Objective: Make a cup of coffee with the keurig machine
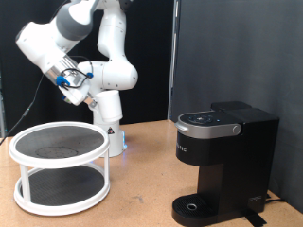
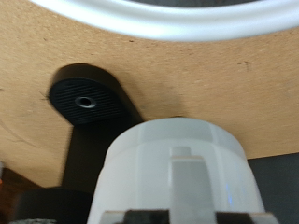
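Jaws closed, by the look of it, on the cup (image 2: 174, 166): white body filling the near wrist view, handle turned to the camera, only grey finger roots showing beside it, fingertips hidden. Hangs high in the gripper (image 1: 66, 81), well off to the exterior view's left of the coffee machine (image 1: 223, 151) and about level with its top; hard to pick out in that view.

Could slip. Smooth ceramic, a narrow pinch, and a long fall to the table (image 1: 142, 184) below would mean a cracked cup.

Closer to the machine, another risk: the only place for the cup is the round drip base (image 2: 84, 98) at the machine's foot, bare now, under the overhanging head. Looks short on headroom, so coming in too high or tilted could knock the rim against the head or shove the machine. Set off-centre, could tip off the base edge.

Farthest from the machine, the white two-tier stand (image 1: 59, 165). Sits roughly under the gripper, so could be clipped by a low, careless swing across.
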